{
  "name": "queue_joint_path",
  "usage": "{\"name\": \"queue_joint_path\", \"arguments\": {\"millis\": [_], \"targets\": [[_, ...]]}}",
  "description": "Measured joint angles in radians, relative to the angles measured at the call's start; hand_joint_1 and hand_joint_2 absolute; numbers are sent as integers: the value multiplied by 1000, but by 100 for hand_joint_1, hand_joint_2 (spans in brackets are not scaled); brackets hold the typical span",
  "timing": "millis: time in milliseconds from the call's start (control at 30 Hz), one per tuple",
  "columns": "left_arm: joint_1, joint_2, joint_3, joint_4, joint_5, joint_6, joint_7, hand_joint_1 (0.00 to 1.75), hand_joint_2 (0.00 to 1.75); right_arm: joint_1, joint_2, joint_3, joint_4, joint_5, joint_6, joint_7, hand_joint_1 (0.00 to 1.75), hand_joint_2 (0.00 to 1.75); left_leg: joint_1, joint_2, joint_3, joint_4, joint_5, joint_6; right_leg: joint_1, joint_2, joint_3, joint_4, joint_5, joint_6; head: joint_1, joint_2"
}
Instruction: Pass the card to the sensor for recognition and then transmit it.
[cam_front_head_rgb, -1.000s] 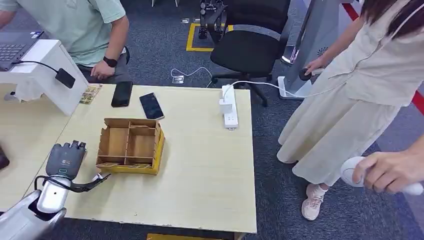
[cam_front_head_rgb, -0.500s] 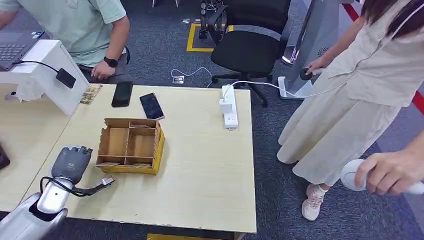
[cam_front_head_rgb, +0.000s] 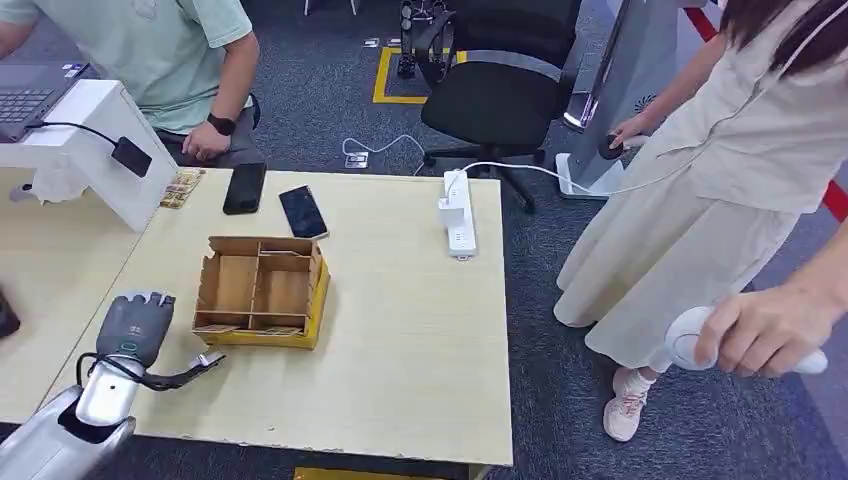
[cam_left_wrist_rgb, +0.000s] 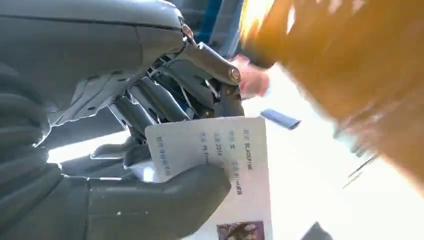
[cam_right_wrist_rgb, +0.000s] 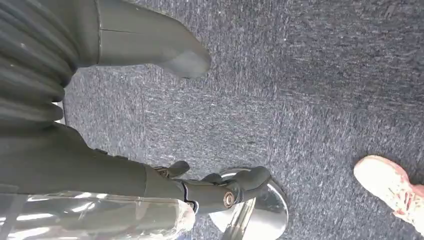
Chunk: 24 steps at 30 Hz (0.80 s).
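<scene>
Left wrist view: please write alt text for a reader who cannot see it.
The robot's grey left hand pinches a white printed card between its thick thumb and darker fingers. A small photo shows at the card's far end. Beyond it lie a blurred orange-brown shape and a pale tabletop.

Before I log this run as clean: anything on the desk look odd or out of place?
Nothing stands out. The cardboard divider box, two phones and power strip lie flat on the desk; the left hand holds the card.

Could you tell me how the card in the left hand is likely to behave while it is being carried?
The card looks flat and unbent under the thumb, so probably stiff. Its glossy white face may be slippery. The left hand pinches one end, so it could pivot.
</scene>
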Motion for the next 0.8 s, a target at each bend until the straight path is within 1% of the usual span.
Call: {"name": "queue_joint_path", "arguments": {"millis": [67,233,400,700,800], "targets": [[-4,0,0,0,0,-11,18,175,175,0,3,-3,-8,0,0,0,0,175,0,0,0,0,0,0,0,0,0,0,0,0,0,0],[-15,-5,0,-1,0,-42,14,175,175,0,8,-11,-21,0,2,0,0,175,0,0,0,0,0,0,0,0,0,0,0,0,0,0],[-25,-21,-1,-2,0,-59,83,175,175,0,13,-16,-30,6,4,0,0,175,0,0,0,0,0,0,0,0,-1,0,0,0,0,0],[-26,-21,-1,-2,0,-59,83,175,175,0,13,-16,-30,6,4,0,0,175,0,0,0,0,0,0,0,0,-1,0,0,0,0,0],[-27,-24,-1,-2,0,-54,92,175,175,0,14,-16,-31,7,4,0,0,175,0,0,0,0,0,0,0,0,-1,0,0,0,0,0]]}}
